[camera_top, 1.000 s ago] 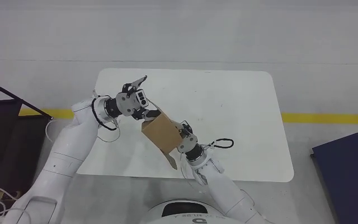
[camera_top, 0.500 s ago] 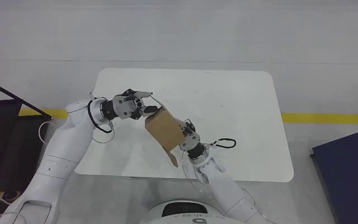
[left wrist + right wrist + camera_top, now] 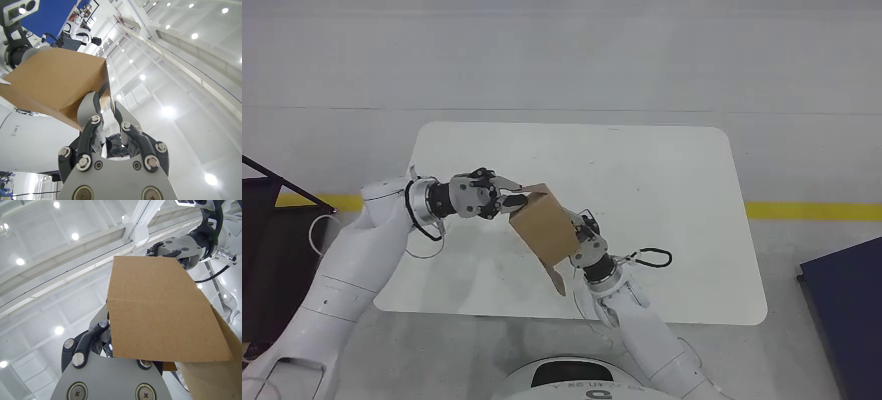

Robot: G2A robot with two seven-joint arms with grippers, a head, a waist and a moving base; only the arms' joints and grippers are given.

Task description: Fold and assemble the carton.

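A brown cardboard carton (image 3: 542,228) hangs tilted above the near middle of the white table (image 3: 662,180). My right gripper (image 3: 580,243) holds it from the near right side, shut on a wall panel; in the right wrist view the carton (image 3: 157,313) hides one finger of that gripper (image 3: 109,321). My left gripper (image 3: 510,196) is at the carton's far-left corner. In the left wrist view its fingers (image 3: 87,108) stand apart on either side of the thin edge of a flap (image 3: 108,89), so the left gripper (image 3: 106,106) is not yet shut on the carton (image 3: 51,79).
A black cable loop (image 3: 647,258) sticks out from the right forearm over the table. A yellow floor line (image 3: 812,210) runs past the table. Dark furniture (image 3: 272,230) stands at the left and a blue panel (image 3: 852,290) at the right.
The left gripper, wide open beside the carton's far-left corner a second ago, turned and partly closed around the flap edge. The carton shifted slightly to the right with the right gripper.
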